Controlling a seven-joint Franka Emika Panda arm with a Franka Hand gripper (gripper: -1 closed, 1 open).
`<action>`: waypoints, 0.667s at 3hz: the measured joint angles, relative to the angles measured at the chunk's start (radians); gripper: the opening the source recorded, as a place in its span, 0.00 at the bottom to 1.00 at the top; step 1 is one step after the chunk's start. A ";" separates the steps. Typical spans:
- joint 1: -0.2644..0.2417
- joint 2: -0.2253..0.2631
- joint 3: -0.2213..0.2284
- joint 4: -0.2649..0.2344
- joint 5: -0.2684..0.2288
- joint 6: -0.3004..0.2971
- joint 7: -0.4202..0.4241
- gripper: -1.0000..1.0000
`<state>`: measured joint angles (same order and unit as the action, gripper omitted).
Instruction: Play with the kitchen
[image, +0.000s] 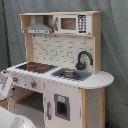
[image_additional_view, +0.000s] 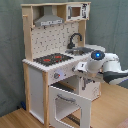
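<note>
The kitchen (image: 65, 60) (image_additional_view: 52, 55) is a tall white and pale-wood toy with a black-red hob (image: 35, 66) (image_additional_view: 50, 59), a black faucet (image: 83, 60) (image_additional_view: 74, 40) over the sink (image: 72, 74), a grey hood (image: 39, 28) and a small microwave (image: 70, 23). In the second exterior view the oven door (image_additional_view: 67, 102) hangs open in front of the unit. My gripper (image_additional_view: 80, 67) is close to the knob panel (image_additional_view: 59, 75) under the counter's front edge. In the first exterior view only a white part of the gripper (image: 4, 80) shows at the left edge.
The white arm (image_additional_view: 107, 70) with a blue light (image_additional_view: 97, 55) reaches in from the second exterior view's right. A grey curtain (image: 112, 45) hangs behind the kitchen. The wooden floor (image_additional_view: 20, 117) lies in front. A white rounded arm part (image: 10, 119) fills the first exterior view's lower left corner.
</note>
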<state>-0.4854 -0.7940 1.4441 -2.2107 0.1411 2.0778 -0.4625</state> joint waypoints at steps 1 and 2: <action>0.001 -0.059 -0.028 0.011 -0.044 -0.072 0.000 1.00; 0.002 -0.129 -0.078 0.037 -0.080 -0.172 0.000 1.00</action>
<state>-0.4832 -0.9231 1.3664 -2.1742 0.0615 1.9057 -0.4625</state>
